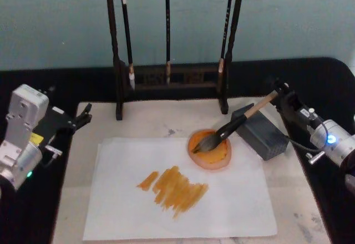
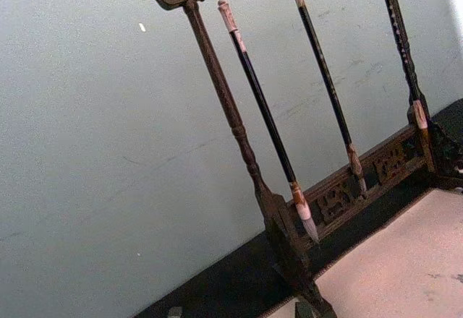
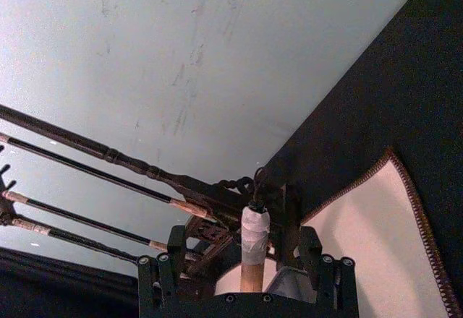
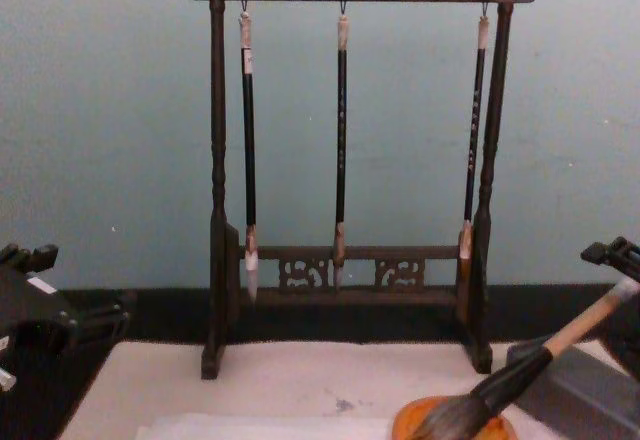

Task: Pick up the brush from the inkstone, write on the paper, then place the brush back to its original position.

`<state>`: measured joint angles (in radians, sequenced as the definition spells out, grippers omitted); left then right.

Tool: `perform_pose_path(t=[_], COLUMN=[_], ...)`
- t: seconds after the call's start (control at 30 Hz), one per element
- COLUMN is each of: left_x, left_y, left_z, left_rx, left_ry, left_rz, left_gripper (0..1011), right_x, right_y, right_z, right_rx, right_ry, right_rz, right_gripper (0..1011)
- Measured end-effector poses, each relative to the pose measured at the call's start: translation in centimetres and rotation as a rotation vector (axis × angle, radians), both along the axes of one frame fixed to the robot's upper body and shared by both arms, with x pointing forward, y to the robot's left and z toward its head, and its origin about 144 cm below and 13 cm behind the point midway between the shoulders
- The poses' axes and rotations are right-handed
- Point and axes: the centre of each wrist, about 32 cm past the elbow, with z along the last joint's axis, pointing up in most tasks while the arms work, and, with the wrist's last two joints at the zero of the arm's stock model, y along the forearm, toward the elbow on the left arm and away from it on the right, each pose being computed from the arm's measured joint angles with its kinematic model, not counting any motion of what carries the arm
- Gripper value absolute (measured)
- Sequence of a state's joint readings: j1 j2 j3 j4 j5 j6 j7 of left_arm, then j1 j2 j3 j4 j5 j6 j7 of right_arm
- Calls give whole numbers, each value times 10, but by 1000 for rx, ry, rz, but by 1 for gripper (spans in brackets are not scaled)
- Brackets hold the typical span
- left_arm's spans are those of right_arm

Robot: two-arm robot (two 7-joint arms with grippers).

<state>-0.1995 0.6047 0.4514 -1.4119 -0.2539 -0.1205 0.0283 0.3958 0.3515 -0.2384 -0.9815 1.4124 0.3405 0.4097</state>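
right fingers [image 3: 309, 251] apparently spread astride brush [image 1: 233, 127] handle | bristles on inkstone [image 1: 215, 163] | left arm [image 1: 25, 136] parked

I logged a calligraphy desk: carved brush rack [image 4: 217, 160] at the far edge, beige felt mat [image 1: 155, 122], plain teal wall [image 1: 55, 22] behind.

The thin white sheet of paper [image 1: 183, 199] lay flat, open from above and from the near edge. Behind it, the tall dark wooden brush rack [image 1: 169, 80] with three thin black-handled hanging brushes [image 1: 167, 28] walled off the back of the beige felt mat [image 1: 150, 119]. On the right, the round orange dish [image 1: 216, 158], the grey block [image 1: 263, 138] and the thick tan-handled brush [image 1: 233, 126] slanting across both barred a low pass, the right gripper [image 1: 279, 94] at the handle's end.
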Motion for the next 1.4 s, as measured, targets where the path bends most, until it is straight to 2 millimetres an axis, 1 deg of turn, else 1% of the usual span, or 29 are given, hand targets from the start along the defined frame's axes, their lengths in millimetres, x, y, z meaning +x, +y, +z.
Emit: perform_pose_path(t=[0.4, 0.43, 0.57, 0.6, 0.63, 0.67, 0.73, 0.77, 0.8, 0.83, 0.93, 0.97, 1.0, 1.07, 1.1, 1.17, 1.2, 1.3, 1.4], left_x=[0, 0, 0, 0, 0, 0, 0, 0, 0, 0, 0, 0, 0, 0, 0, 0, 0, 0, 0], left_y=[0, 0, 0, 0, 0, 0, 0, 0, 0, 0, 0, 0, 0, 0, 0, 0, 0, 0, 0], left_z=[0, 0, 0, 0, 0, 0, 0, 0, 0, 0, 0, 0, 0, 0, 0, 0, 0, 0, 0], left_rx=[0, 0, 0, 0, 0, 0, 0, 0, 0, 0, 0, 0, 0, 0, 0, 0, 0, 0, 0], left_ry=[0, 0, 0, 0, 0, 0, 0, 0, 0, 0, 0, 0, 0, 0, 0, 0, 0, 0, 0], left_rz=[0, 0, 0, 0, 0, 0, 0, 0, 0, 0, 0, 0, 0, 0, 0, 0, 0, 0, 0], left_gripper=[1010, 1010, 1009, 1010, 1010, 1010, 1010, 1010, 1010, 1010, 1010, 1010, 1010, 1010, 1010, 1010, 1010, 1010, 1010], right_x=[-1, -1, -1, -2, -2, -2, -2, -2, -2, -2, -2, -2, -2, -2, -2, -2, -2, -2, -2], right_y=[-1, -1, -1, -1, -1, -1, -1, -1, -1, -1, -1, -1, -1, -1, -1, -1, -1, -1, -1], right_z=[0, 0, 0, 0, 0, 0, 0, 0, 0, 0, 0, 0, 0, 0, 0, 0, 0, 0, 0], right_rx=[3, 3, 4, 4, 4, 4, 4, 5, 5, 5, 5, 5, 5, 6, 6, 6, 6, 6, 6], right_ry=[1, 1, 2, 2, 2, 2, 2, 2, 2, 2, 3, 3, 3, 3, 3, 3, 3, 3, 3], right_rz=[-4, -4, -5, -5, -5, -5, -5, -5, -5, -6, -6, -6, -6, -6, -6, -6, -6, -6, -6], right_gripper=[1000, 969, 914, 867, 860, 800, 762, 705, 686, 645, 566, 566, 502, 421, 400, 323, 323, 200, 156])
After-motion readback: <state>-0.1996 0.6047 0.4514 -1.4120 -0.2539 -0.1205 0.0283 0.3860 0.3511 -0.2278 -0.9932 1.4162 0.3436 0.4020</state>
